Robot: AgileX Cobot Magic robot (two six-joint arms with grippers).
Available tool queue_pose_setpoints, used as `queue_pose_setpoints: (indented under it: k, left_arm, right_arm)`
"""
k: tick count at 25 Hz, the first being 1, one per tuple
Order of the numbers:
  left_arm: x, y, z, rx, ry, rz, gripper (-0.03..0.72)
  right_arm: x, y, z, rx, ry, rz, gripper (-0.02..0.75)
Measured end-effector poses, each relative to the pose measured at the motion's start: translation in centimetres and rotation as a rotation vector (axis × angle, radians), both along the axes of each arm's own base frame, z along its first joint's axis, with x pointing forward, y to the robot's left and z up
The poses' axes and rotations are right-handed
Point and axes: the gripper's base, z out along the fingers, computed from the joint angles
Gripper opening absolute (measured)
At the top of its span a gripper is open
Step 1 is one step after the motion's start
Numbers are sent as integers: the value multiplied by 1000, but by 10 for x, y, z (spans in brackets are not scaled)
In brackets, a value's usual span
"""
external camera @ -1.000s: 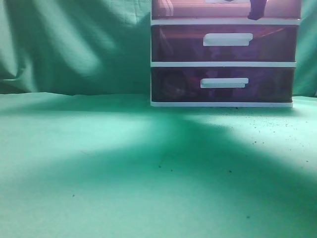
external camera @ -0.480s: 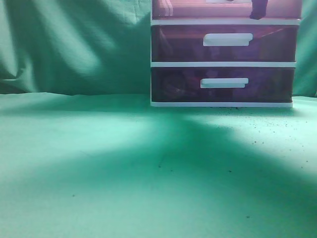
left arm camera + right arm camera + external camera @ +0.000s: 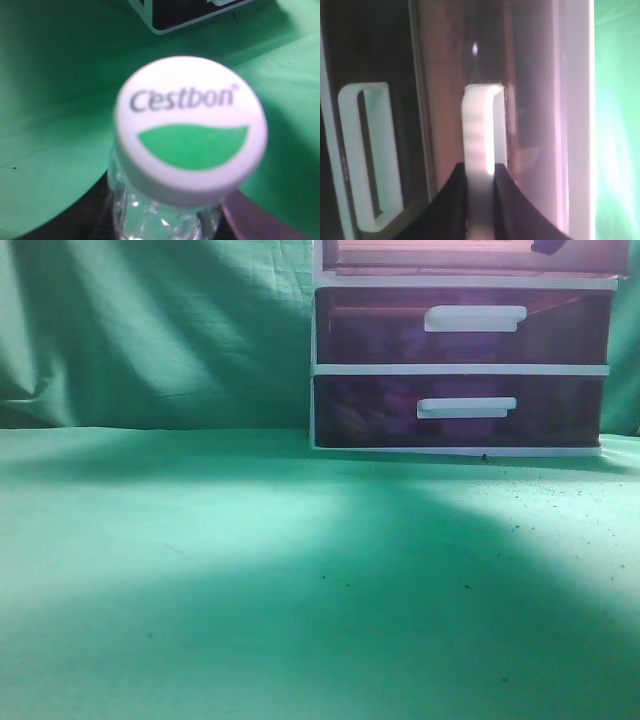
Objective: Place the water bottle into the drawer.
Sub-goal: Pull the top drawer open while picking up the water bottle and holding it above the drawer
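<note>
Shifting rightward, the cabinet (image 3: 460,360) suggests the right pincer (image 3: 480,200), closed on the drawer (image 3: 470,255) handle (image 3: 480,150), is pulling; the left pincer, unseen, is carrying the water bottle (image 3: 190,130).

Only readable text is on the water bottle's white cap (image 3: 190,130): "Cestbon" in grey letters above a green leaf shape, maybe with a tiny mark after the n, too blurry to tell.

Green-clothed table (image 3: 200,590) carries white-framed cabinet (image 3: 462,368)
</note>
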Motion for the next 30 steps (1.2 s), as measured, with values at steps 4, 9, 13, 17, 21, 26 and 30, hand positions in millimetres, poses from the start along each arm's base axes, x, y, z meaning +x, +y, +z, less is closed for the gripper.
queue_pose_setpoints:
  k: [4,9,13,17,21,26,30]
  left_arm:
    - [0,0,0,5,-2,0,250]
    - [0,0,0,6,-2,1,250]
    - [0,0,0,6,-2,1,250]
    - [0,0,0,6,-2,1,250]
    - [0,0,0,9,-3,0,250]
    - [0,0,0,9,-3,0,250]
    - [0,0,0,9,-3,0,250]
  right_arm:
    - [-12,-1,-3,-1,18,3,106]
    - [-33,-3,-14,-62,-33,97,106]
    - [-42,-1,-25,-115,-77,166,106]
    - [-52,0,-32,-113,-99,197,106]
    - [-63,-2,-34,-105,-100,201,106]
    - [-78,-5,-36,-108,-91,202,106]
    - [-92,-8,-37,-111,-82,202,106]
